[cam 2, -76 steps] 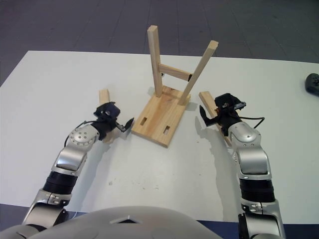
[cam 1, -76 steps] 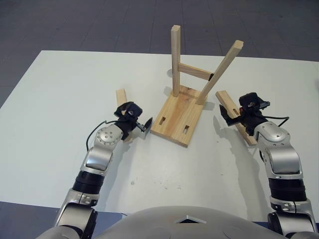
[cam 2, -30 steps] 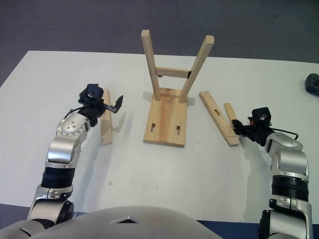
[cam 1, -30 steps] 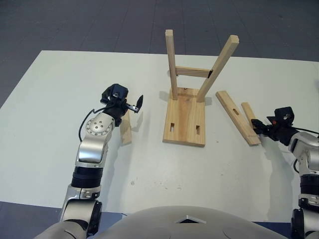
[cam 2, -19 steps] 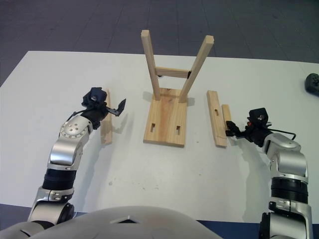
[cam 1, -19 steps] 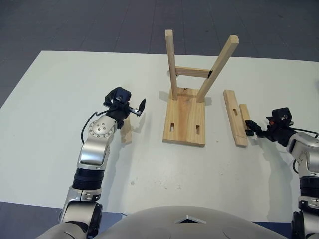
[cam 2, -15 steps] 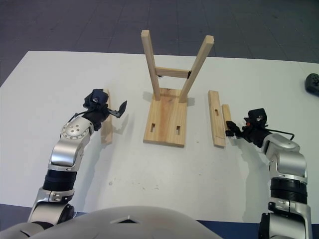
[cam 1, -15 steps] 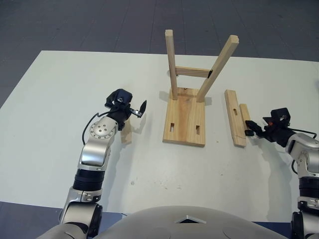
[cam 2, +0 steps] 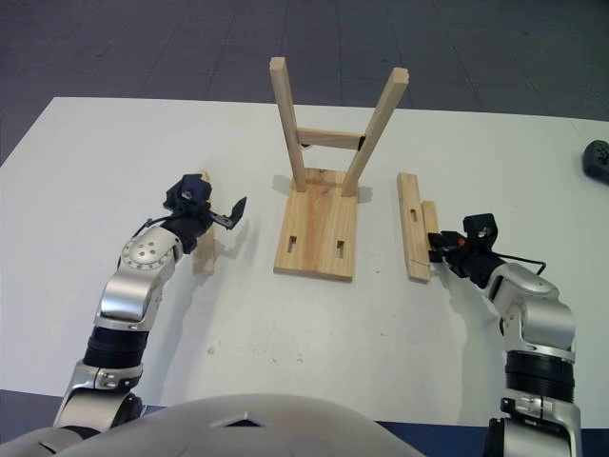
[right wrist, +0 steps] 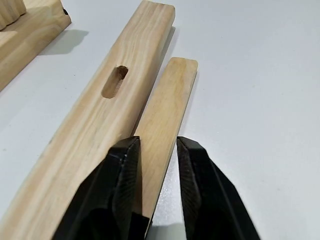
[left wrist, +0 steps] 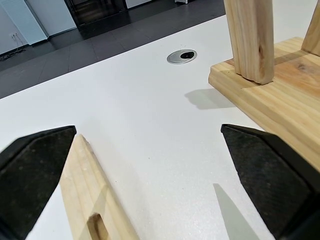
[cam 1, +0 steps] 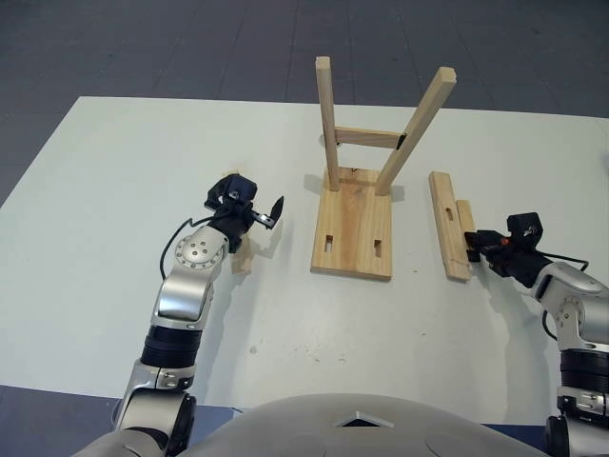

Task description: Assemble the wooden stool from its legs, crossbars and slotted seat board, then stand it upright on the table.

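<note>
Right gripper (right wrist: 156, 146) pinches the crossbar (right wrist: 170, 100), lying along a leg (right wrist: 112, 107) right of the seat (cam 1: 354, 228). Left gripper (left wrist: 147, 131) hangs open left of it

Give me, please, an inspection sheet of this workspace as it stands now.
Surface: white table with a metal grommet.
Job's things: seat board flat, two legs standing in it, joined by a crossbar; two slots empty; loose slotted leg and loose crossbar side by side to its right; second loose leg to its left.
Clutter: dark device at the right table edge.
Grippers: left gripper open, near the second loose leg; right gripper shut on the loose crossbar.
Cables: thin black wire at each wrist.
Surroundings: dark tiled floor.
</note>
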You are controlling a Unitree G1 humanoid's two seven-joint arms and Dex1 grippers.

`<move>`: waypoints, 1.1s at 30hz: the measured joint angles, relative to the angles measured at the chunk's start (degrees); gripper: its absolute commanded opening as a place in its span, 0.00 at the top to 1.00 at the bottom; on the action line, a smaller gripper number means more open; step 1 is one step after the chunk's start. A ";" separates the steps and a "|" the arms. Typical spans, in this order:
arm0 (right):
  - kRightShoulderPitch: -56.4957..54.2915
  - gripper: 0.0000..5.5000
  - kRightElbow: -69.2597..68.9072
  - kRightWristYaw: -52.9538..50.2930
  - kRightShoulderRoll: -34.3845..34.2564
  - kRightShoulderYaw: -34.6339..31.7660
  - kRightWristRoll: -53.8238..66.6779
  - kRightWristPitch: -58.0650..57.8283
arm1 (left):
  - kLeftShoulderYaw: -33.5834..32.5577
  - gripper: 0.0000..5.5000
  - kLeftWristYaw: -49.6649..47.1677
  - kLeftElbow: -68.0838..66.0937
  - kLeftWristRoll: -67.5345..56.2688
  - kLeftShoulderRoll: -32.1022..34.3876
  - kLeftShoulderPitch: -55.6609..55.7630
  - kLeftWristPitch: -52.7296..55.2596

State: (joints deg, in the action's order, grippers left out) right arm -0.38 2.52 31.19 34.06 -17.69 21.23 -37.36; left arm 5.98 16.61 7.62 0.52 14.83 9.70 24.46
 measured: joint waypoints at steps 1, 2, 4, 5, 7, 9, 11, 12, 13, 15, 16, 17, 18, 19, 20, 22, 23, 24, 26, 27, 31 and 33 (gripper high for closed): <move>0.21 0.78 -0.39 -0.22 -0.23 -0.20 0.41 -0.38 | 0.05 0.02 0.01 0.00 0.01 0.00 -0.05 -0.01; 0.29 0.75 -0.60 -0.39 -0.40 -0.37 0.62 -0.65 | 0.07 0.02 0.01 0.00 0.03 0.00 -0.12 -0.02; 0.64 0.69 -1.13 -0.60 -0.62 -0.49 0.77 -0.93 | 0.10 0.02 0.01 0.00 0.04 0.00 -0.50 -0.02; 0.76 0.66 -1.25 -0.72 -0.62 -0.49 0.76 -0.94 | 0.10 0.02 0.01 0.00 0.04 0.00 -0.66 -0.02; 0.94 0.60 -1.38 -1.25 -0.63 -0.49 0.71 -0.88 | 0.15 0.02 0.00 0.00 0.05 0.00 -0.83 -0.02; 1.04 0.55 -1.49 -1.68 -0.63 -0.48 0.71 -0.86 | 0.29 0.02 0.00 0.00 0.12 0.00 -0.83 -0.02; 1.18 0.49 -1.71 -1.76 -0.63 -0.38 0.72 -0.87 | 0.41 0.02 -0.01 0.00 0.39 0.00 -0.83 -0.03; 1.18 0.45 -1.82 -1.77 -0.63 -0.26 0.72 -0.91 | 0.48 0.02 -0.01 0.00 0.43 -0.01 -0.83 -0.03; 1.20 0.42 -1.97 -1.79 -0.64 -0.08 0.72 -0.93 | 0.61 0.02 -0.02 0.00 0.45 -0.02 -0.83 -0.04; 1.20 0.37 -2.29 -1.99 -0.78 0.07 0.80 -1.13 | 0.88 0.02 -0.03 0.00 0.52 -0.03 -0.85 -0.17; 1.20 0.34 -2.49 -2.17 -0.88 0.13 0.83 -1.29 | 1.00 0.02 -0.03 0.00 0.53 -0.04 -0.85 -0.23; 1.19 0.31 -2.73 -2.25 -1.03 0.21 0.96 -1.54 | 1.09 0.02 -0.04 0.00 0.54 -0.04 -0.89 -0.29; 1.20 0.29 -2.97 -2.28 -1.12 0.25 1.01 -1.77 | 1.12 0.02 -0.05 0.00 0.54 -0.03 -0.95 -0.33; 1.22 0.26 -3.32 -2.30 -1.15 0.31 1.01 -2.04 | 1.13 0.02 -0.06 0.00 0.54 -0.03 -1.02 -0.37; 1.23 0.22 -3.88 -2.37 -1.15 0.32 1.01 -2.15 | 1.14 0.02 -0.08 0.00 0.57 -0.03 -1.07 -0.41; 1.30 0.17 -4.29 -2.59 -1.11 0.64 0.56 -2.14 | 1.15 0.02 -0.11 0.00 0.74 -0.03 -1.10 -0.50; 1.55 0.13 -4.43 -2.76 -0.98 1.32 -0.15 -2.07 | 1.15 0.02 -0.12 0.00 1.01 -0.03 -1.11 -0.53; 1.98 0.10 -4.92 -2.77 -0.61 2.38 -1.35 -1.12 | 1.16 0.02 -0.14 0.00 1.16 -0.03 -1.11 -0.56; 2.49 0.05 -5.62 -2.84 0.40 3.87 -3.31 0.29 | 1.16 0.02 -0.14 -0.01 1.52 -0.03 -1.12 -0.62; 2.79 0.02 -5.96 -2.93 1.21 4.77 -4.46 1.05 | 1.16 0.02 -0.14 -0.01 1.60 -0.03 -1.12 -0.64; 3.06 0.02 -6.53 -3.65 2.65 6.27 -6.61 1.51 | 1.16 0.02 -0.14 -0.12 1.78 -0.02 -1.21 -0.81; 2.92 0.02 -6.63 -4.34 2.71 6.34 -6.75 1.14 | 1.16 0.02 -0.14 -0.19 2.13 -0.02 -1.37 -0.89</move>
State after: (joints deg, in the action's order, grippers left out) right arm 2.54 -4.11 26.84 36.77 -11.35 14.48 -36.23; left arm 7.14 16.47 7.43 2.65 14.80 8.33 23.56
